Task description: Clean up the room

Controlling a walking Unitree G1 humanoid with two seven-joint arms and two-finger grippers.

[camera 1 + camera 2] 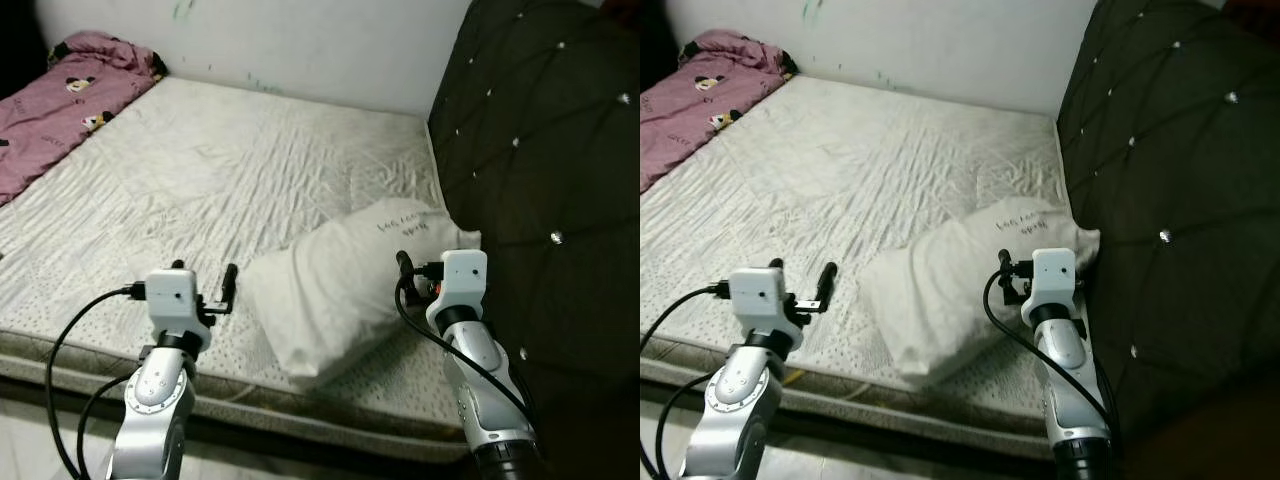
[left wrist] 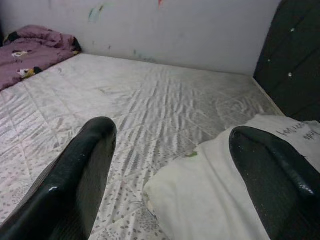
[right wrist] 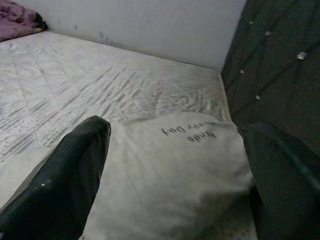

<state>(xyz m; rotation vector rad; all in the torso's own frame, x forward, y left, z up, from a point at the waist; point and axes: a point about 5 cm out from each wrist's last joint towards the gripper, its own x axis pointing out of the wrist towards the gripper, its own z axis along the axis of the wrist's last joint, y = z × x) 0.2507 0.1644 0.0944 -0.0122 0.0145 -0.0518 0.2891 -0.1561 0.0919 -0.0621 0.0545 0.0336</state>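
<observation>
A white pillow (image 1: 345, 285) with handwriting on it lies on the bare quilted mattress (image 1: 220, 170), near its front edge and beside the dark headboard. My left gripper (image 1: 205, 272) hovers open just left of the pillow; in the left wrist view its fingers (image 2: 75, 170) frame the pillow's corner (image 2: 225, 200). Over the pillow's right end my right gripper (image 1: 425, 268) stands open, and its wrist view looks across the pillow (image 3: 165, 175) between the spread fingers (image 3: 70, 165). Nothing is held.
A pink cartoon-print blanket (image 1: 60, 100) is bunched at the mattress's far left corner. A dark tufted headboard (image 1: 550, 150) rises along the right side. A white wall (image 1: 300, 40) with small marks stands behind the bed.
</observation>
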